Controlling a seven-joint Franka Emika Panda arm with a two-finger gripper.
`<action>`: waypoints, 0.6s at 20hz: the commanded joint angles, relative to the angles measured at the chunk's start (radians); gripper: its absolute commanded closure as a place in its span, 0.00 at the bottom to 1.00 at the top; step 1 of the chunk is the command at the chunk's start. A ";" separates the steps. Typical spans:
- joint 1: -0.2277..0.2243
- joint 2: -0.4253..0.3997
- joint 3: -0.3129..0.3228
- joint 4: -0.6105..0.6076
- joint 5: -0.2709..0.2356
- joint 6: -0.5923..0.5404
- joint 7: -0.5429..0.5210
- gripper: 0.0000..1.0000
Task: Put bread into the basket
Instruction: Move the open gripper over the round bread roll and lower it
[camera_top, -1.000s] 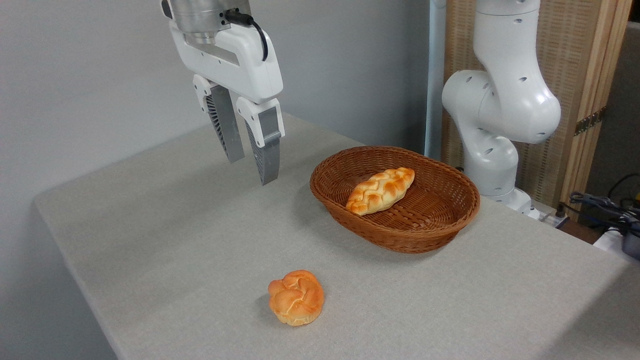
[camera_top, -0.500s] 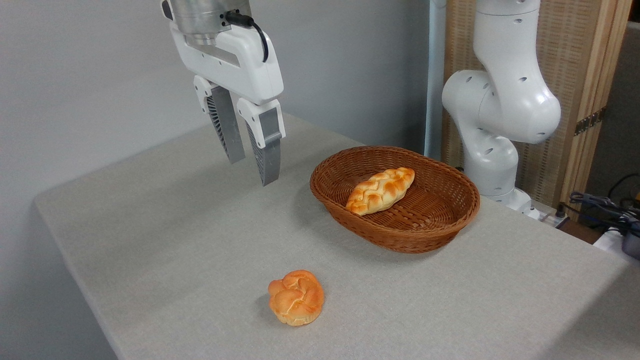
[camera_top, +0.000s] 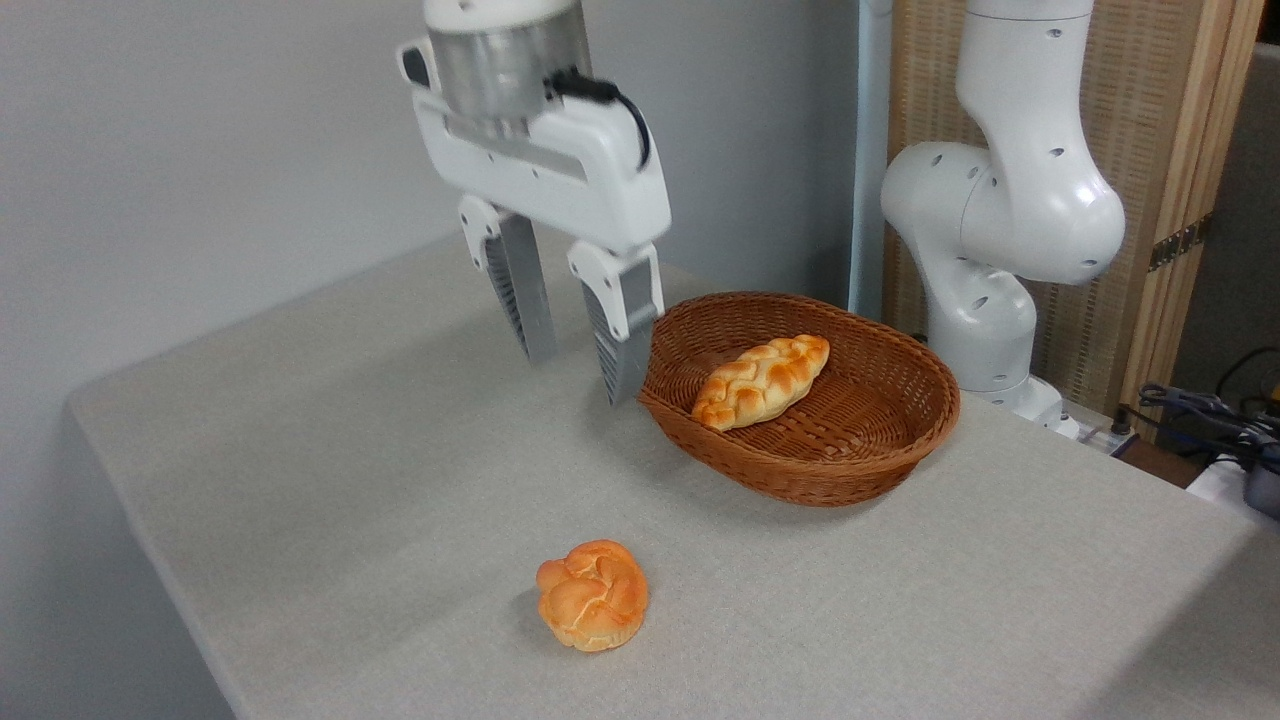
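**Bun lying well clear of empty, spread jaws**

Table (camera_top: 330, 480) w/ grey cloth is carrying everything. Basket (camera_top: 850, 470) is sitting at right, holding a braided loaf (camera_top: 762, 380). Gripper (camera_top: 581, 381) is hanging above the table just left of basket rim, jaws apart, gripping nothing. Bread (camera_top: 592, 595) is resting on the cloth near front edge, well below the jaws.

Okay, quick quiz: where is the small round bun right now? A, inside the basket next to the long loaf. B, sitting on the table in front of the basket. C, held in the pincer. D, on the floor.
B: the bun sits alone on the table, nearer the camera than the basket, which holds only the braided loaf; the pincer hangs open and empty.
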 joint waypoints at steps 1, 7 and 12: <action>0.002 -0.019 0.004 -0.111 0.012 0.133 0.011 0.00; 0.002 -0.014 0.005 -0.260 0.014 0.337 0.008 0.00; -0.004 0.004 0.005 -0.354 0.015 0.487 0.009 0.00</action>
